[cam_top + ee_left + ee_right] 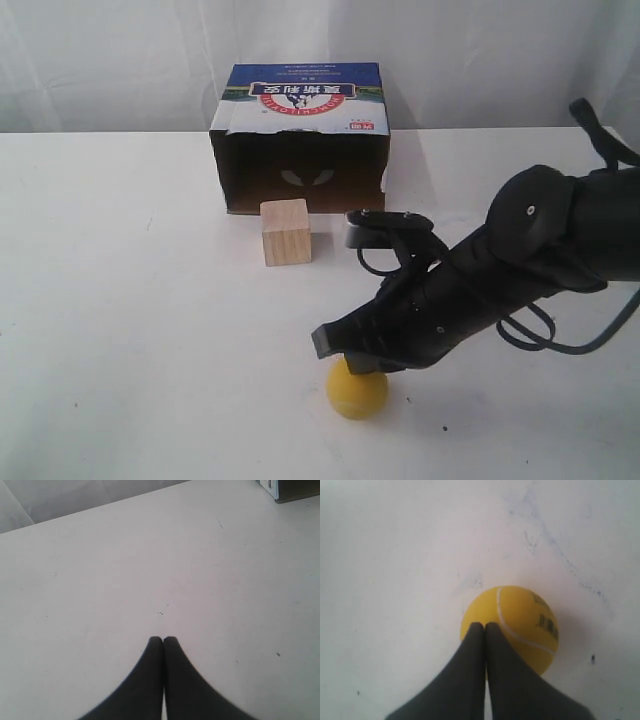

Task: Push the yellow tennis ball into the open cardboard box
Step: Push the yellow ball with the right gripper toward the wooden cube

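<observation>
Nearest, yellow tennis ball (357, 392) lies under closed right gripper (484, 625); cardboard box (300, 110) seemingly empty.

White tabletop (120, 300); pale draped curtain (120, 60) behind; soft even light.

Right arm (540, 240) enters from the right side, forearm sloping down and leftward toward the near table edge. Right gripper (484, 626) sits low, jaws pressed together (tips meet, no gap). Left gripper (163, 640) likewise closed, holding nothing.
</observation>
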